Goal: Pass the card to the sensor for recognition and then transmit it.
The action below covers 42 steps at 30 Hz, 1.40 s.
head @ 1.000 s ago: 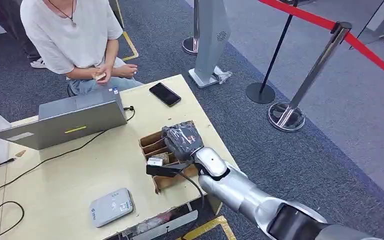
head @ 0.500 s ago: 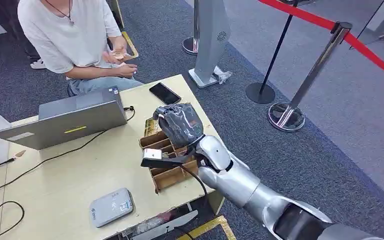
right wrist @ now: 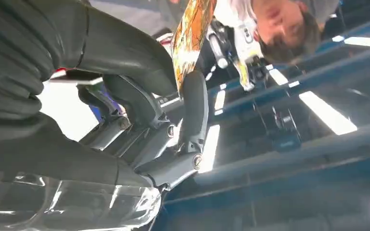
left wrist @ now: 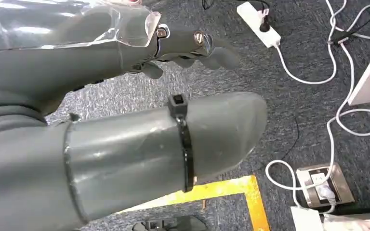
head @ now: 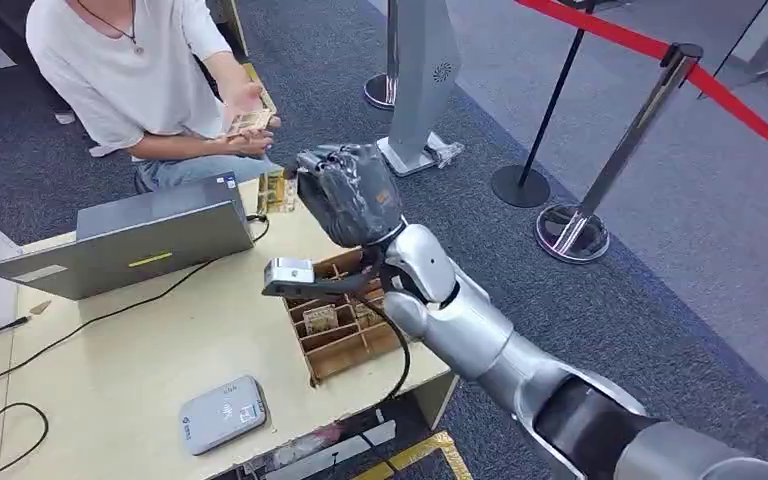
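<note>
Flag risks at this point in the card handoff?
1. The right hand pinches the card by one edge between thumb and finger; a thin grip, it could slip.
2. The card is raised above the laptop, far from the sensor; the scan may get skipped.
3. The person's hand is close to the raised hand; contact is possible.

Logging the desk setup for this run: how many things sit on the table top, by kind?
Laptop: 1
Card reader: 1
Cardboard card box: 1
Total: 3 on the table. The card is off the table, held by the right hand.
</note>
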### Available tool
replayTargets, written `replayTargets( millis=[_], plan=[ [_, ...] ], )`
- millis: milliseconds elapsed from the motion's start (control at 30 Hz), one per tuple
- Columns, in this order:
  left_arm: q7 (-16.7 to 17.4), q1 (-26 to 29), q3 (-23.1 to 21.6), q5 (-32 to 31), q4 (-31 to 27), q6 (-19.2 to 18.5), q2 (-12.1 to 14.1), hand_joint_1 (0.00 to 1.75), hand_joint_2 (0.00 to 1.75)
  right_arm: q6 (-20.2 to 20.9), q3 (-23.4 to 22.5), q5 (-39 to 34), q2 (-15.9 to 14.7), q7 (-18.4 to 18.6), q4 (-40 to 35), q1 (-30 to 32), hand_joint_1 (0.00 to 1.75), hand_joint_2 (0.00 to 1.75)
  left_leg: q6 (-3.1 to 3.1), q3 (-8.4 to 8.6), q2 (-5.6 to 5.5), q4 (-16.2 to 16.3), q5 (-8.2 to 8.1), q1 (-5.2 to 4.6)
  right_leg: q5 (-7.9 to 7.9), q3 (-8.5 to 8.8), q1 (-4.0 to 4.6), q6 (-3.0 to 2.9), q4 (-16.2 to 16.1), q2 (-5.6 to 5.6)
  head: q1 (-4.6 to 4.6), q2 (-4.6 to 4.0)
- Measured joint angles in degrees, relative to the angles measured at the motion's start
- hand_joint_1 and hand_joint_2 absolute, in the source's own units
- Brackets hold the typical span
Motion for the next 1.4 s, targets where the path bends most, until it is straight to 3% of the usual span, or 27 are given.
replayTargets(
  millis=[233,500,633,767,1100,1167,1200,1400],
  plan=[
    [0.2,-0.2,-1.3,-1.4,0.0,-0.5,-0.4,0.00,0.00,-1.9,0.7,2.8,4.8,2.0,10.5,-9.9,1.75,1.75,0.00,0.01,-0.03,0.0,0.07,0.00,0.01,0.00,0.00,-0.01,0.0,-0.01,-0.02,0.00],
    [0.4,-0.3,-2.3,-1.7,0.0,-0.6,-0.5,0.00,0.00,-2.4,0.8,3.9,7.0,2.8,15.8,-12.6,1.75,1.75,0.01,-0.01,-0.06,0.0,0.06,-0.01,0.00,0.00,0.00,0.00,0.0,-0.03,0.00,0.00],
    [9.0,-0.6,-3.8,-5.4,0.0,-2.8,-0.4,0.00,0.00,-3.4,0.7,5.6,8.0,3.6,21.9,-15.5,1.75,1.75,0.01,0.00,-0.05,0.0,0.07,-0.01,0.03,0.00,0.00,0.01,0.0,-0.02,-0.02,0.00],
    [9.8,-0.6,-5.2,-6.5,0.0,-4.0,-0.2,0.00,0.00,-6.0,-0.6,5.4,8.4,3.6,31.7,-19.1,1.75,1.75,0.06,-0.01,-0.15,0.0,0.13,-0.01,0.05,0.01,0.00,0.03,0.0,-0.13,0.00,0.00],
    [10.1,1.1,-6.6,-7.1,0.0,-7.7,4.6,0.00,0.00,-6.4,-3.0,5.5,8.5,3.3,44.3,-23.4,1.75,1.75,0.06,-0.02,-0.13,0.0,0.12,0.00,0.04,-0.02,0.00,0.02,0.0,-0.07,-0.02,0.00],
    [10.4,1.3,-6.6,-7.0,0.0,-7.6,5.0,0.00,0.00,-6.1,-3.0,5.5,8.7,2.9,45.8,-24.3,0.30,1.75,0.06,-0.02,-0.13,0.0,0.12,0.01,0.04,-0.01,0.01,0.02,0.0,-0.07,-0.02,0.00],
    [10.6,1.4,-6.6,-7.0,0.0,-7.5,5.2,0.00,0.00,-6.0,-3.0,5.5,9.0,2.8,46.7,-24.7,0.00,1.75,0.06,-0.02,-0.13,0.0,0.12,0.01,0.04,-0.02,0.01,0.02,0.0,-0.07,-0.02,0.00],
    [12.2,1.9,-6.6,-6.9,0.0,-7.3,5.9,0.00,0.00,-5.7,-3.1,5.5,10.5,2.8,50.2,-26.6,0.00,1.75,0.06,-0.02,-0.13,0.0,0.12,0.00,0.04,-0.01,0.02,0.02,0.0,-0.08,0.00,0.00]
  ],
)
